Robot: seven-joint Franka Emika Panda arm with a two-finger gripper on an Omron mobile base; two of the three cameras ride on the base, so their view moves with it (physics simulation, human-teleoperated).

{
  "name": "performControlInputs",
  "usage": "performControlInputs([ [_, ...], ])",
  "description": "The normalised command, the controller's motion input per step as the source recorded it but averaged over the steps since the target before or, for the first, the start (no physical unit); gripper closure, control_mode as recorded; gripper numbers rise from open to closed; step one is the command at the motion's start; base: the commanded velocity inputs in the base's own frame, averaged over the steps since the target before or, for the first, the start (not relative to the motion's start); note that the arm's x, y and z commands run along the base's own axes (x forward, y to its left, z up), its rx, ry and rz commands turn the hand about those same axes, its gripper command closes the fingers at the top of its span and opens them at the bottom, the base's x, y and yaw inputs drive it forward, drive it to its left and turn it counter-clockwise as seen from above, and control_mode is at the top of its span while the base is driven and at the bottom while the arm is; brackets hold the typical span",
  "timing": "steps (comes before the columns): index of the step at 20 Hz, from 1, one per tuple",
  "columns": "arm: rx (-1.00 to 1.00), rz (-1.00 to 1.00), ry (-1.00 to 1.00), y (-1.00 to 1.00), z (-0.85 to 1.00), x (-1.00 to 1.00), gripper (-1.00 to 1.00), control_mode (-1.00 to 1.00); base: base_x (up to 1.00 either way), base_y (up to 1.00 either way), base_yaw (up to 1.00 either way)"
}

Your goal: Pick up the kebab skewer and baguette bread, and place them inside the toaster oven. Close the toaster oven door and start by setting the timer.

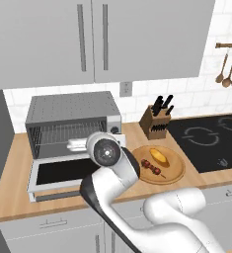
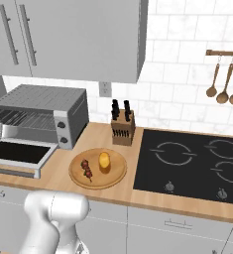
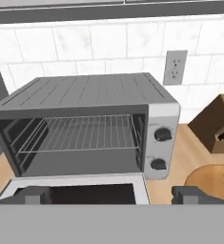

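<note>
The skewer (image 2: 87,169) and bread (image 2: 104,159) are seen side by side on a plate (image 2: 115,178), right of the oven (image 2: 43,106), whose door (image 2: 19,153) is dropped open. The gripper (image 3: 111,194) is spread, empty. The skewer is judged light, thin, best pinched across its meat; the bread stiff, taken across its middle

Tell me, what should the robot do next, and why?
Probably swing right and down to the kebab skewer. The open gripper holds nothing and faces the toaster oven, whose door hangs open, while skewer and baguette bread lie on the wooden plate.
</note>
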Motion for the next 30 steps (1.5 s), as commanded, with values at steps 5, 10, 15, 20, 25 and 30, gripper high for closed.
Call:
performControlInputs([
  [5, 0.00, 0.00, -0.02, 0.19, -0.18, 0.48, -1.00, -1.00, 0.00, 0.00, 0.00],
  [10, 0.00, 0.00, -0.01, 0.00, -0.21, 0.52, -1.00, -1.00, 0.00, 0.00, 0.00],
  [15, 0.00, 0.00, 0.00, -0.02, -0.26, 0.42, -1.00, -1.00, 0.00, 0.00, 0.00],
  [20, 0.00, 0.00, 0.00, 0.00, -0.06, 0.44, -1.00, -1.00, 0.00, 0.00, 0.00],
  [25, 0.00, 0.00, 0.00, 0.10, -0.19, 0.32, -1.00, -1.00, 0.00, 0.00, 0.00],
  [30, 0.00, 0.00, 0.00, 0.19, -0.40, 0.17, -1.00, -1.00, 0.00, 0.00, 0.00],
])
